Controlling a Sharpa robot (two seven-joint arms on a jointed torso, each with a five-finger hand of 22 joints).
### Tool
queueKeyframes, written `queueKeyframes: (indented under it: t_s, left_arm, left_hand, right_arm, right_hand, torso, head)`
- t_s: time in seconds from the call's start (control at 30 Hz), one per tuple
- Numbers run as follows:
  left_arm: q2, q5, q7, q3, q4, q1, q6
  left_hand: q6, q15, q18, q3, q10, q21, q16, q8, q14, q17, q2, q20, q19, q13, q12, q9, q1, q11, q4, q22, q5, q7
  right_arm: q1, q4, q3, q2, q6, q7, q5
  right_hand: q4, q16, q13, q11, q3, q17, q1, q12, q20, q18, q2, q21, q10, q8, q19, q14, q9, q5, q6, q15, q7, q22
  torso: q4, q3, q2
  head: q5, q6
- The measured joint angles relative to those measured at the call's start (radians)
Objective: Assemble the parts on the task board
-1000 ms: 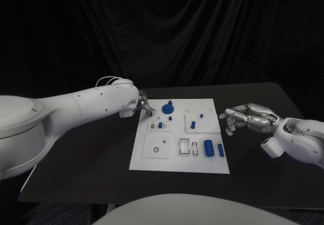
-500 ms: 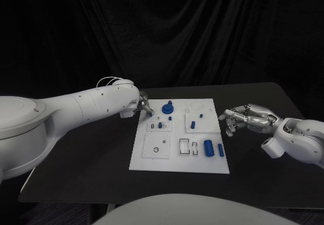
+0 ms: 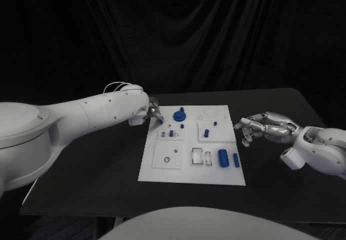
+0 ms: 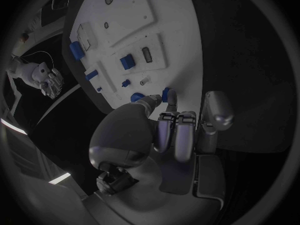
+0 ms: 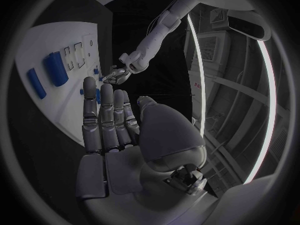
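The white task board lies in the middle of the black table. At its far left corner my left hand pinches a small blue part just over the board's edge; the left wrist view shows that part at the fingertips. A blue round part with a knob stands close by. My right hand hovers off the board's right edge, fingers apart and holding nothing. A blue peg, a thick blue cylinder and a thin blue bar sit on the board.
One tiny blue peg stands in a small raised plate on the board's left half. Rectangular slots open near the cylinder, and a round hole lies at the near left. Bare table surrounds the board.
My right hand has barely moved. The left hand and the parts on the board stay where they were.
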Motion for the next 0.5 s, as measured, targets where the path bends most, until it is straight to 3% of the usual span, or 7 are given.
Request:
queueKeyframes:
  t_s: [0.2,0.5]
  left_arm:
    - [-0.007,0.0,0.001,0.0,0.004,0.0,0.0]
    - [-0.028,0.0,0.001,0.0,0.035,0.0,-0.003]
  left_hand:
    - [0.007,0.0,0.0,0.076,-0.002,0.0,0.0,0.011,0.0,0.0,-0.027,-0.004,0.004,0.0,0.0,0.015,-0.014,-0.005,-0.033,0.0,0.043,0.0]
    - [0.016,-0.004,0.0,0.126,-0.002,0.0,0.0,0.017,0.004,0.0,-0.055,-0.007,0.007,0.0,0.0,0.033,-0.025,-0.005,-0.074,0.0,0.04,-0.001]
  right_arm:
    - [0.0,0.0,0.0,0.0,0.004,-0.006,0.0]
    - [0.0,-0.001,0.0,-0.001,0.006,-0.012,0.0]
  right_hand:
    - [0.0,0.0,0.0,0.0,0.0,0.0,0.0,0.0,0.0,0.0,0.0,0.0,0.0,0.004,0.0,0.0,0.0,0.0,0.0,0.0,0.0,0.0]
    - [0.0,0.0,0.0,0.0,0.0,0.0,0.0,0.0,0.0,0.0,0.0,0.0,0.0,0.004,0.0,0.0,0.0,0.0,0.0,0.0,0.0,0.0]
  torso:
    - [0.0004,-0.0003,0.0]
    - [0.0003,-0.0005,0.0]
  head:
    - [0.003,0.0]
    - [0.003,0.0]
